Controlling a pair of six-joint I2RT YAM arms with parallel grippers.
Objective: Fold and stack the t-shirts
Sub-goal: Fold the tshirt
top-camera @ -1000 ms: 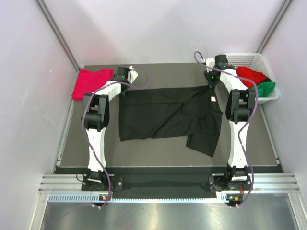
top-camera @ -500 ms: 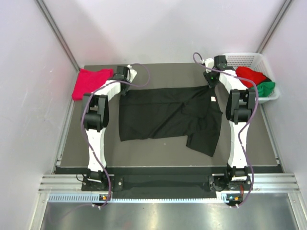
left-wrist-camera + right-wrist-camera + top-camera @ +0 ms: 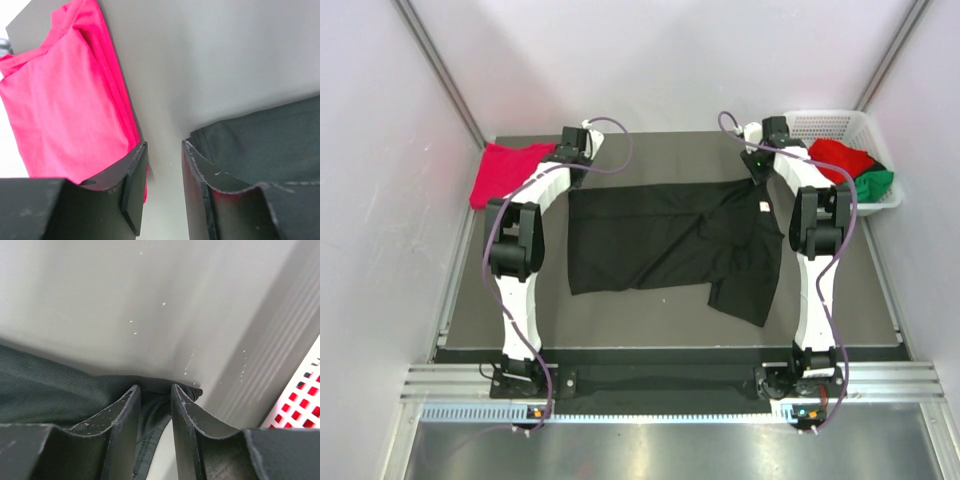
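left gripper (image 3: 164, 150) has let go of black shirt (image 3: 660, 240); fingers parted, empty, backed toward pink shirt (image 3: 60, 100). right gripper (image 3: 156, 390) is part open around its corner. spreading looks nearly done.

Left gripper (image 3: 164, 146) jaws apart, nothing between them, only bare grey table (image 3: 210, 60). Folded pink tee (image 3: 65, 100) lies just left of the gripper. Black tee (image 3: 270, 140) edge lies right, partly behind it.
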